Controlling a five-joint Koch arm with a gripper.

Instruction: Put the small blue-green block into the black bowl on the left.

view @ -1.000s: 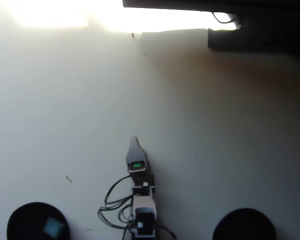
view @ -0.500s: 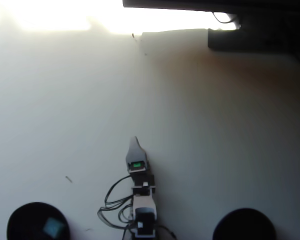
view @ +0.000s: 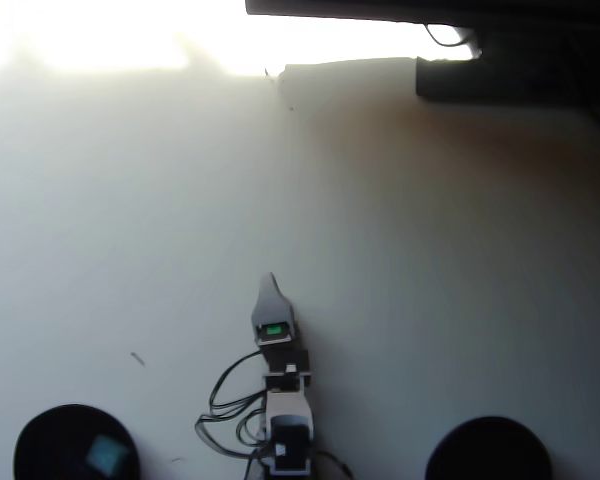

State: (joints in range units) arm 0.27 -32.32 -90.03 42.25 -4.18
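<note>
- White, matte and bare, the table [view: 400, 250] fills nearly the whole overhead view. Strong glare washes out its upper left, and a dark shelf or ledge [view: 430, 10] runs along the upper right edge. Compared with the frame a second ago, the glare patch along the top has shifted slightly, while nothing on the table has moved.
- The arm [view: 285, 420] rises from the bottom centre of the frame, with its cables [view: 225, 405] looped to its left. It points straight up the picture, midway between the two bowls, which reads as a resting pose with the work done. Its pose matches the earlier frames exactly.
- The black bowl [view: 40, 440] sits in the lower left corner, partly cut by the frame edge. A second bowl [view: 490, 450] just like it sits in the lower right, apparently empty.
- The gripper [view: 271, 282] shows only as a single pale tip, one jaw hiding the other from above, so I cannot tell whether it is spread or pressed together. Nothing is visible in it.
- The small blue-green block [view: 106, 455] lies inside the black bowl, toward its right side, as a pale teal square against the dark. It sits exactly where it did a second ago, so the task looks complete.
</note>
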